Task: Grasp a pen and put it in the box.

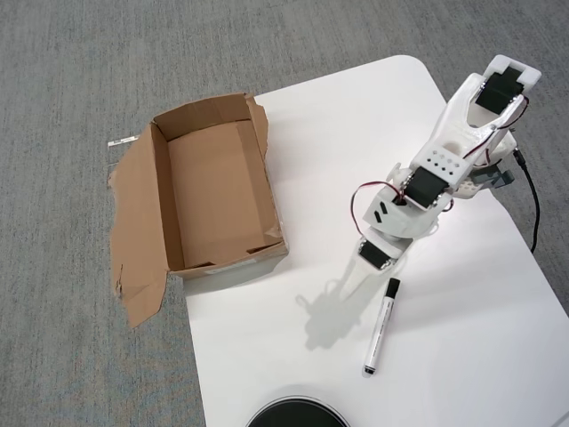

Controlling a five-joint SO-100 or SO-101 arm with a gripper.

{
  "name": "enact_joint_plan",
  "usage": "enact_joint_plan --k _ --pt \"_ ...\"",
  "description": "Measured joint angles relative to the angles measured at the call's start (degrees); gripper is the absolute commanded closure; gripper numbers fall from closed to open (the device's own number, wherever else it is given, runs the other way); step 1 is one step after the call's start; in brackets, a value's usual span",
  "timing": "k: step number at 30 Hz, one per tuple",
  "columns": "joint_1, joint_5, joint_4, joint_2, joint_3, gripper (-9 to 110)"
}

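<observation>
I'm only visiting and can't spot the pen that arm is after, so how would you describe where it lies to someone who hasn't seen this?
Start at the white table, which has a brown cardboard box on its left edge and the white arm on its right. The pen lies flat on the bare tabletop just below the gripper, not touching it. It is the only slim white stick there, with a black cap.
</observation>
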Motion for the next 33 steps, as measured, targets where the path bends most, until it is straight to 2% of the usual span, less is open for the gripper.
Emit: enact_joint_plan --k 16,23,33 --pt "-2.2 0.09 10.02 -5.71 1.41 75" --pt "-7.82 -0.09 14.85 -8.17 1.41 75" --pt "-14.33 0.09 15.21 -11.16 1.32 75"
